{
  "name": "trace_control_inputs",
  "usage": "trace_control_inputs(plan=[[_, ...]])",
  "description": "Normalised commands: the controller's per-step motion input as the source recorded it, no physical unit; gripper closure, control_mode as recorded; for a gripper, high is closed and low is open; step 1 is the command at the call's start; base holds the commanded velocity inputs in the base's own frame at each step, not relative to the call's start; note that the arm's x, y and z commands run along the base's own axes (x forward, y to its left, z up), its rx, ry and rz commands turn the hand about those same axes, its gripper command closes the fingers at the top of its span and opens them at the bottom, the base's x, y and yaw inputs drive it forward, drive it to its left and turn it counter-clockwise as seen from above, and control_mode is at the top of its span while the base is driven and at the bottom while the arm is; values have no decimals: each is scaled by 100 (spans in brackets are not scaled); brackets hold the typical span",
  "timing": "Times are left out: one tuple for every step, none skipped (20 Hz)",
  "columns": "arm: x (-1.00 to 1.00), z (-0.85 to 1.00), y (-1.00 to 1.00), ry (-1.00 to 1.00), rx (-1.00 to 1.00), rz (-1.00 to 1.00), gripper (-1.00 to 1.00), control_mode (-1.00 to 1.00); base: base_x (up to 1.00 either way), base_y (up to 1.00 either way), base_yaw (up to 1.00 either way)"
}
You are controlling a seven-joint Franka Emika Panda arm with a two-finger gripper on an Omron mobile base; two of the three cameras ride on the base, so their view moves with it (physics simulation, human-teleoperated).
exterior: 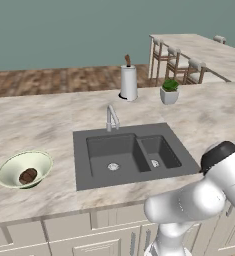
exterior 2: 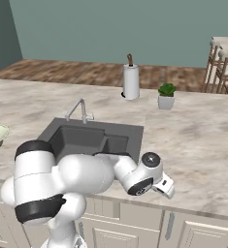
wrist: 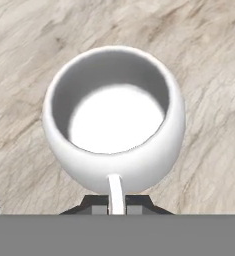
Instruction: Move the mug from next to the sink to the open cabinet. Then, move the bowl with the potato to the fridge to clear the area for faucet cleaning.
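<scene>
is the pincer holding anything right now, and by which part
The pincer is shut on the mug, gripping it by its thin handle at the near side. The mug sits upright and looks empty.

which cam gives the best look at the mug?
Hand view. The mug sits close up, seen from above, upright and empty on the marble counter, its handle running down between the gripper fingertips. In the right base view the arm covers that spot; the left base view gives nothing usable of it.

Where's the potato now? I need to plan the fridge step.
In the left base view, the potato lies inside the bowl on the counter, left of the sink.
</scene>
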Motion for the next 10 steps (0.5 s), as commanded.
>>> trace_control_inputs(plan=[[-4, 0, 0, -5, 0, 0, 100, -100, 0, 0, 0], [-7, 0, 0, -5, 0, 0, 100, -100, 0, 0, 0], [-10, 1, 0, -4, 0, 0, 100, -100, 0, 0, 0], [-20, 14, 0, -5, 0, 0, 100, -100, 0, 0, 0], [-18, 20, 0, -4, 0, 0, 100, -100, 0, 0, 0], [-20, 35, 0, -8, 0, 0, 100, -100, 0, 0, 0], [-28, 50, 6, -13, 0, 0, 100, -100, 0, 0, 0], [-32, 65, 3, -17, 0, 0, 100, -100, 0, 0, 0], [-36, 76, 1, -20, 0, 0, 100, -100, 0, 0, 0], [-38, 83, 2, -23, 0, 0, 100, -100, 0, 0, 0]])
